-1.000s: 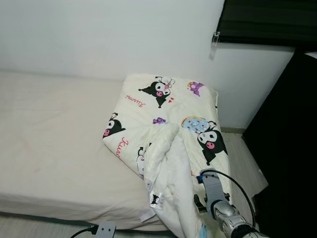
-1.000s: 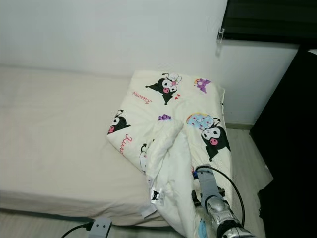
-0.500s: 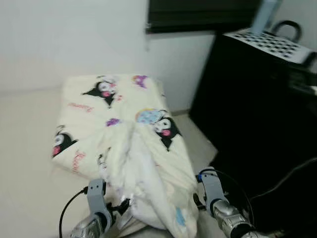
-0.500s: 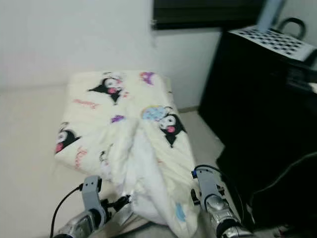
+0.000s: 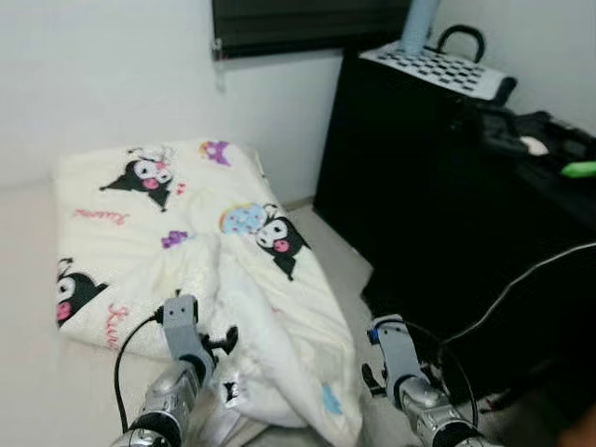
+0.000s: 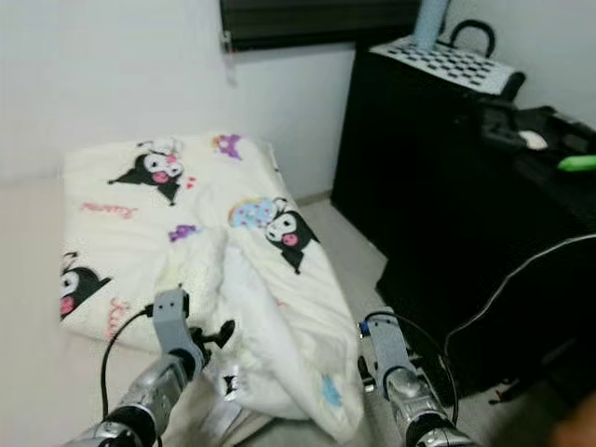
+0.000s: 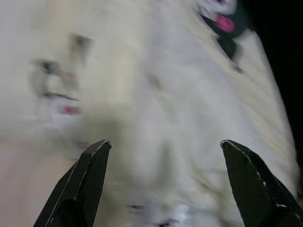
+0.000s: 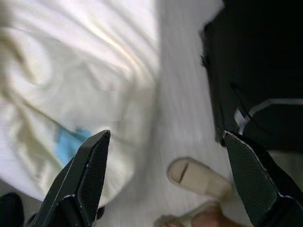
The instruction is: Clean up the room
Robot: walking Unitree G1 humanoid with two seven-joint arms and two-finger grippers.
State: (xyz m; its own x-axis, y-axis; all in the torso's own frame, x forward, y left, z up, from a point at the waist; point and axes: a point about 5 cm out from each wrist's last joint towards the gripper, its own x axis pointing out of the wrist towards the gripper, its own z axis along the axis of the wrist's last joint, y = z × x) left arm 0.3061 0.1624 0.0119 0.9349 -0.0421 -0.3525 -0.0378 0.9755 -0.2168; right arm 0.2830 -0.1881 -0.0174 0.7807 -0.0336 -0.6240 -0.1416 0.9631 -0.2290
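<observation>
A cream blanket (image 5: 186, 233) printed with black cartoon figures lies rumpled on the bed (image 5: 28, 372), one fold hanging off the bed's corner toward the floor. My left gripper (image 7: 165, 184) is open, its fingers (image 7: 83, 184) spread wide just above the blanket's hanging fold (image 7: 189, 123). On the other side of that fold my right gripper (image 8: 165, 184) is open too, over the blanket's edge (image 8: 71, 94) and the pale floor. Both silver wrists, left (image 5: 182, 328) and right (image 5: 388, 343), show low in the eye views. Nothing is held.
A tall black cabinet (image 5: 438, 205) stands close on the right, with a checkered board (image 5: 438, 67), a pale blue bottle (image 5: 419, 23) and a green item (image 5: 579, 169) on top. A beige slipper (image 8: 199, 177) lies on the floor. White wall (image 5: 112, 74) behind the bed.
The camera has swung to the right, so the bed slid left and the black cabinet came into view. My left arm has risen into view beside the blanket. The blanket lies as before.
</observation>
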